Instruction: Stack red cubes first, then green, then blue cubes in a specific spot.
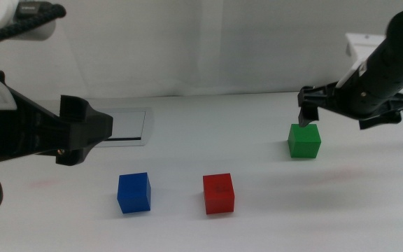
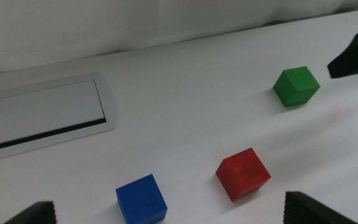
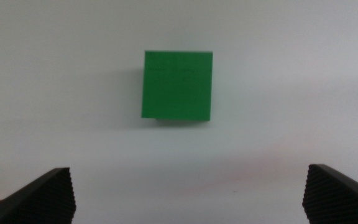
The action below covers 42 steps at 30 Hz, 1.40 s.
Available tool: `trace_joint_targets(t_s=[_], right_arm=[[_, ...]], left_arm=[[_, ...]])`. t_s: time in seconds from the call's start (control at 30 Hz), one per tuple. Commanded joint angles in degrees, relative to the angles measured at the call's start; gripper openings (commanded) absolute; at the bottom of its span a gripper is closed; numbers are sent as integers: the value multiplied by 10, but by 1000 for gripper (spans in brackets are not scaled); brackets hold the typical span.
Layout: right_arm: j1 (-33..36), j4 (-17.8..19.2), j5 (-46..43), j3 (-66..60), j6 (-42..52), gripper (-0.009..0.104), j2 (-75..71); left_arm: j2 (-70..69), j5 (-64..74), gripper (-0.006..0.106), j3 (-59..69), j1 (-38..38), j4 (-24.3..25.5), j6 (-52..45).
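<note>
With its jaws spread wide, the right tool [image 1: 306, 112] hovers over the green cube [image 1: 304, 140] far right on the desk [image 1: 257, 231], so the step looks like grasping it, which calls for descending and closing.

On the table [image 1: 257, 224], the first cube [image 1: 133, 192] is set at the near left, the second cube [image 1: 218, 194] is placed near it on the right, the third cube [image 1: 304, 140] is set farther back and right, just beneath the right gripper [image 1: 306, 117], and the panel [image 1: 128, 126] is set behind the first cube.
</note>
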State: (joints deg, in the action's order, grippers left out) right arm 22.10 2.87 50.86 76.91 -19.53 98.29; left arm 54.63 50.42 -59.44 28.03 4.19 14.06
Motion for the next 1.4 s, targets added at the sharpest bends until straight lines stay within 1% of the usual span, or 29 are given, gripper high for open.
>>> trace_joint_targets(t_s=[0.0, 0.27, 0.53, 0.9, 1.0, 1.07, 1.2, 1.37], right_arm=[[2, 10, 4, 12, -15, 103, 27], [2, 16, -6, 57, -30, 103, 107], [2, 25, 12, 92, -31, 103, 160], [11, 25, 1, 93, -46, 96, 194], [13, 26, -3, 93, -51, 92, 201], [13, 30, -4, 93, -51, 79, 212], [13, 47, -13, 93, -51, 47, 217], [13, 79, -3, 95, -50, -2, 215]], left_arm=[[-1, -6, 93, 2, -1, -3, -1], [-1, -5, 93, 2, -1, -3, -1], [-1, -5, 93, 2, -1, -3, -1], [-1, -4, 93, 2, -1, -3, -1], [-1, -2, 93, 2, -1, -3, -1], [-1, -2, 93, 2, -1, -3, -1], [-1, -2, 90, 2, -1, -3, -1], [-1, -2, 90, 2, -1, -3, -1]])
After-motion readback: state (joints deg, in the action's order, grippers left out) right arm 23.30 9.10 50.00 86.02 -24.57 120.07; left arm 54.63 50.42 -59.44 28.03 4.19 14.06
